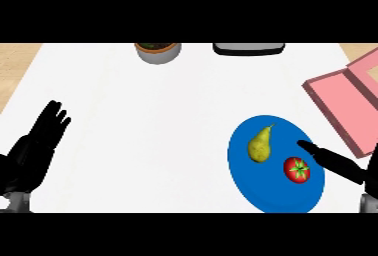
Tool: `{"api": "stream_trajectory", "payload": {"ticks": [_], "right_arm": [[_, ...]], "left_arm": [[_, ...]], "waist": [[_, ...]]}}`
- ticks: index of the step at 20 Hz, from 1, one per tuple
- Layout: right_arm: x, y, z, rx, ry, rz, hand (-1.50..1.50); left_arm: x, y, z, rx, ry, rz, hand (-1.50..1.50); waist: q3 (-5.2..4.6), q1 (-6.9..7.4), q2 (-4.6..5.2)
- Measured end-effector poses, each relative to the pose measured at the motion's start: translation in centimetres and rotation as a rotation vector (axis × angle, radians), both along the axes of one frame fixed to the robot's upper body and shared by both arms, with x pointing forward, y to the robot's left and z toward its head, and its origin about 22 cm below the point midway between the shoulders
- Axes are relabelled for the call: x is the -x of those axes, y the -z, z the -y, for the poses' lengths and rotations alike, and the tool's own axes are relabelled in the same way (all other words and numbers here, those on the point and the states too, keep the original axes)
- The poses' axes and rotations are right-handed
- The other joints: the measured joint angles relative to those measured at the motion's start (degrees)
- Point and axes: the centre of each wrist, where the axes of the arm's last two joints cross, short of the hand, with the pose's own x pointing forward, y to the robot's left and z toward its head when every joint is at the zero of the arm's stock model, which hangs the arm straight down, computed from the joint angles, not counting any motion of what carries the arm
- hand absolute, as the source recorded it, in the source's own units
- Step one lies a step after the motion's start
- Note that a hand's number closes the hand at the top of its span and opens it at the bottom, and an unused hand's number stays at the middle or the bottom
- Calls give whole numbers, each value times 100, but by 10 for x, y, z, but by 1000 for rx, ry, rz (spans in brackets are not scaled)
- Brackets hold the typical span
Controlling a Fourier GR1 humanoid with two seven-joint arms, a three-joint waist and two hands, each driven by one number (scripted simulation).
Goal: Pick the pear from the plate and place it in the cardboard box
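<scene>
A yellow-green pear lies on the upper left part of a blue plate, stem pointing up and right. A red tomato sits on the same plate, lower right of the pear. My right hand comes in from the right edge with straight fingers stretched over the plate's right side, its tip just above the tomato and a short way right of the pear. It holds nothing. A pink open box stands at the right edge, beyond the plate. My left hand rests open at the left, fingers up.
At the counter's far edge stand a grey pot with dark contents and a dark flat tray-like object. The white counter stretches wide between my left hand and the plate. Wooden floor shows at both top corners.
</scene>
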Motion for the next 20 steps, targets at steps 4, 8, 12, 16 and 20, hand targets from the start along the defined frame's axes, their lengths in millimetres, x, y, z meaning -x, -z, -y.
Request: {"api": "stream_trajectory", "payload": {"ticks": [4, 8, 12, 16, 20], "right_arm": [[19, -1, -7, 151, -10, -150, -150], [28, -3, 1, 328, 10, -399, -150], [26, -19, -9, 447, 27, -619, -150], [16, -36, -31, 514, 35, -826, -150], [-6, -56, -59, 522, 31, -962, -150]], "left_arm": [[-1, -6, -1, 5, 5, -8, 0], [-4, -9, -2, 8, 11, -7, 0], [-7, -10, 1, 6, 26, -10, 0], [-10, -13, 6, 8, 45, -8, 0], [-12, -11, 6, 16, 47, -8, 0]], "waist": [[-17, 58, 9], [-41, 101, 32], [-47, 180, 46], [-38, 272, 54], [-21, 294, 53]]}}
